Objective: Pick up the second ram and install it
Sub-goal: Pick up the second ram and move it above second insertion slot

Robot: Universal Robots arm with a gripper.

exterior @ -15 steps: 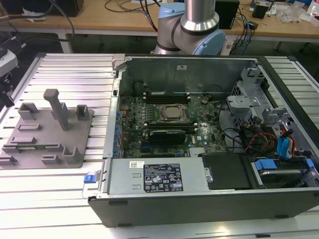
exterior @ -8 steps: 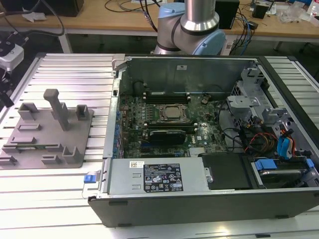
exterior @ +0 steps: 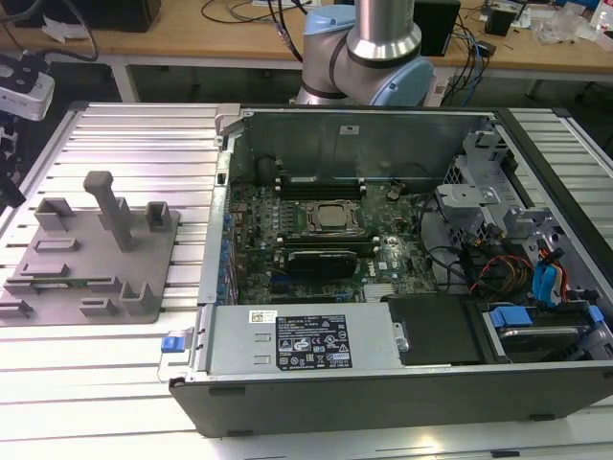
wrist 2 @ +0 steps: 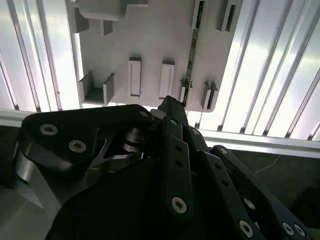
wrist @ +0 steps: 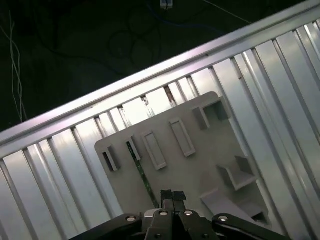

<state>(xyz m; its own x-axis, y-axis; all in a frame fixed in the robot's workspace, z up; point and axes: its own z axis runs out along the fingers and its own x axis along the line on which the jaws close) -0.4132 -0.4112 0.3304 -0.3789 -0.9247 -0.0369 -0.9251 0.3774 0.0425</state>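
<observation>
**Exterior view and wrist cameras: closed gripper over the fixture plate, ram standing in its slot**

Exterior view first: a slatted metal table (exterior: 115, 144) spans the whole scene. On it an open computer case (exterior: 383, 402) lies on its side, filling the middle and reaching out toward three o'clock, the exterior view's right. Its motherboard (exterior: 326, 230) faces up at the centre. The arm (exterior: 383, 38) rises at twelve o'clock, behind the case's far wall. A grey fixture plate (exterior: 96, 259) with raised blocks and a tall post sits at nine o'clock, the exterior view's left, just beside the case and apart from it.

Both wrist views look down on that plate. In the first wrist view the gripper (wrist: 172, 195) hangs above the plate's surface. Its two black fingertips (wrist: 166, 194) seem pressed together with only a hairline seam between them, and nothing is clamped there.

The second ram (wrist: 141, 172), a thin green stick, stands on its long edge in a narrow slot of the plate, between small grey holders. One of its ends runs up to just beside the fingertips. In the second wrist view the same stick (wrist 2: 193, 50) runs across the plate and passes behind the gripper's black linkage.
</observation>
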